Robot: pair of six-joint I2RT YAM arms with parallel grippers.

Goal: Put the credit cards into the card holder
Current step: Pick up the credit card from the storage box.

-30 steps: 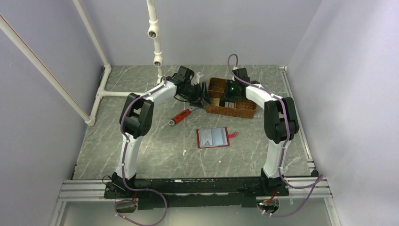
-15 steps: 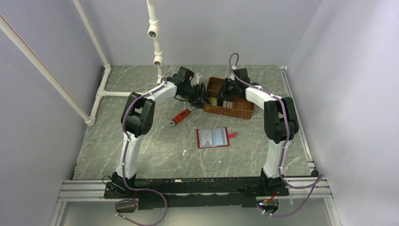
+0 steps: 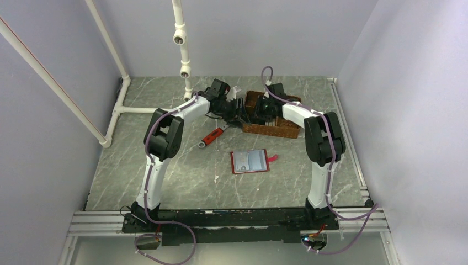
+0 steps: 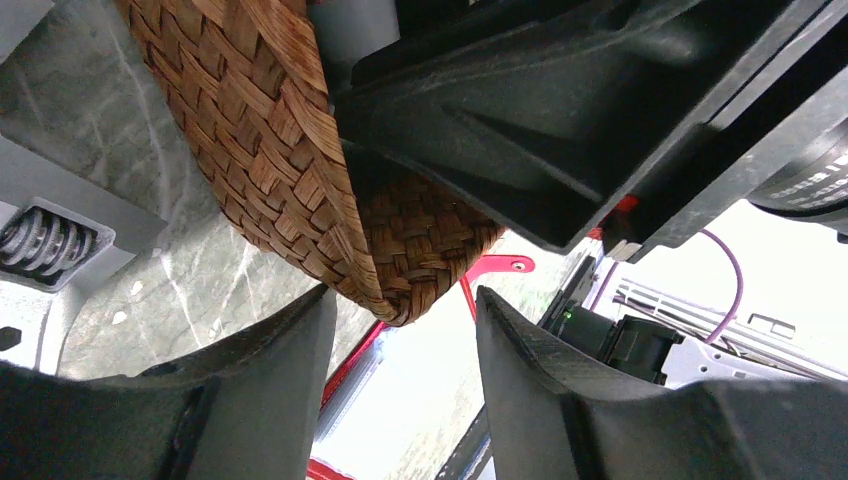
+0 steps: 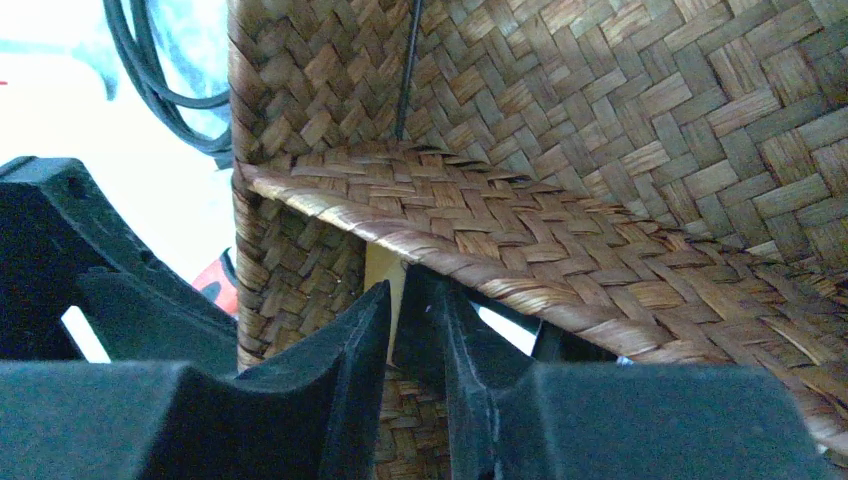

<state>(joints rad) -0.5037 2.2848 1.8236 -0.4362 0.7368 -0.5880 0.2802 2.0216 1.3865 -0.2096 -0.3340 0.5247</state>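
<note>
Grey marbled table (image 3: 165,165) and pale lilac walls all round. From above, both arms reach to the far side and meet at the wicker basket (image 3: 281,130). The left gripper (image 3: 241,110) sits at the basket's left end, and the right gripper (image 3: 264,109) is down in its left part. The card holder (image 3: 249,161) lies open and flat on the table, nearer the arm bases and apart from the basket, its inside pale blue-grey. A red wrench (image 3: 212,136) lies to its left.

From the left wrist, the left jaws stand spread. The basket's lower corner hangs over the gap and touches neither finger, as far as I can see.

From the right wrist, the right jaws are nearly together beneath the basket's woven divider (image 5: 500,215). The edge of a cream card (image 5: 381,285) shows at the gap, but I cannot tell whether they pinch it.
</note>
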